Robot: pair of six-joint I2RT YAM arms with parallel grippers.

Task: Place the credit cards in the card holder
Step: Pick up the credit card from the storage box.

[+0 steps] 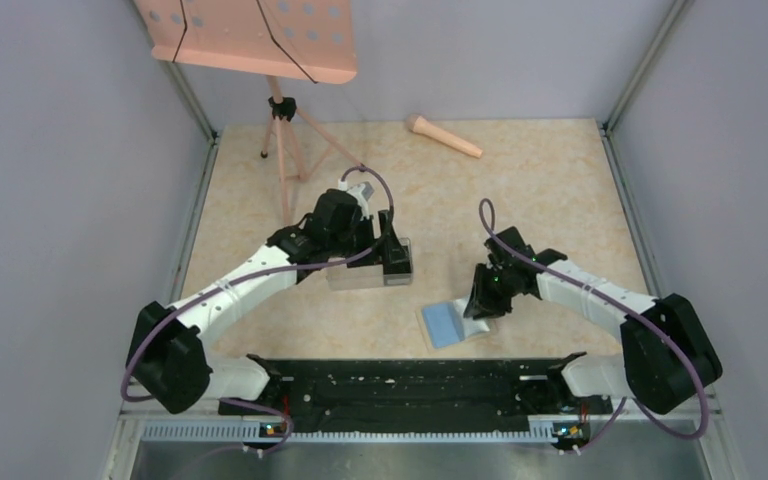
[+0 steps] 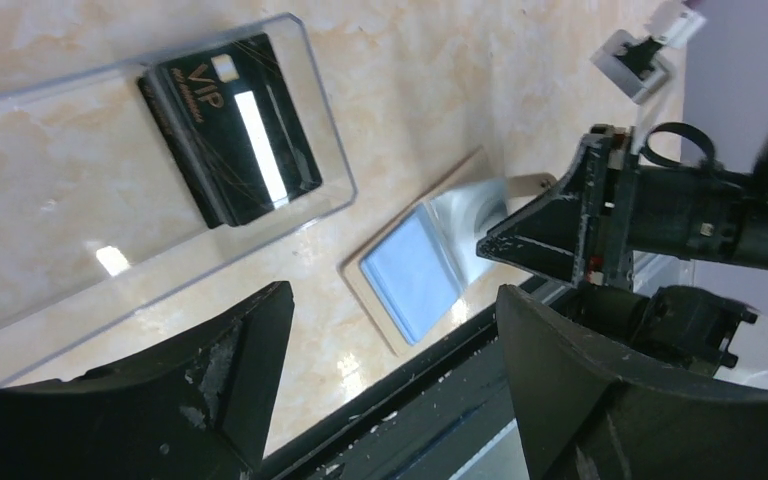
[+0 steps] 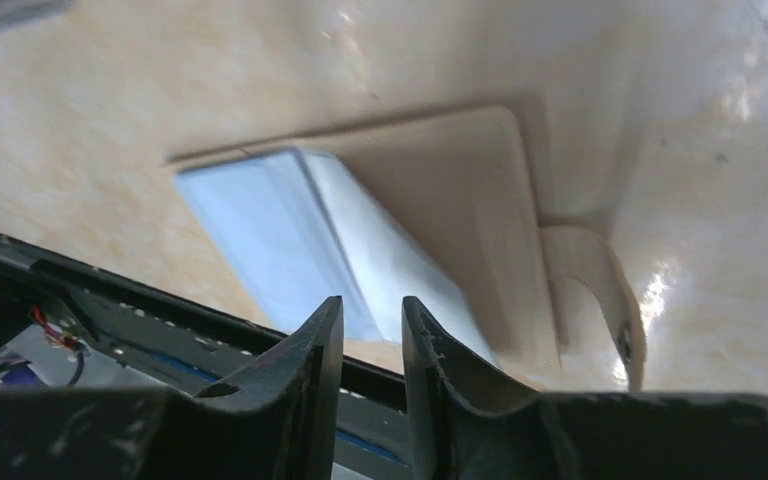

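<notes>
The card holder (image 1: pixel 448 323) lies open on the table, light blue inside with a beige rim. It also shows in the left wrist view (image 2: pixel 415 272) and the right wrist view (image 3: pixel 290 225), its snap strap (image 3: pixel 610 290) to one side. A stack of black VIP credit cards (image 2: pixel 230 130) lies in a long clear plastic box (image 2: pixel 50 200). My left gripper (image 2: pixel 390 345) is open and empty, above the box (image 1: pixel 355 276). My right gripper (image 3: pixel 372 315) hovers over the holder's right part (image 1: pixel 485 300), jaws a narrow gap apart with nothing between them.
A pink music stand (image 1: pixel 260 40) on a tripod (image 1: pixel 285 150) stands at the back left. A pink stick-shaped object (image 1: pixel 443 135) lies at the back. A black rail (image 1: pixel 410 385) runs along the near edge. Grey walls enclose the table.
</notes>
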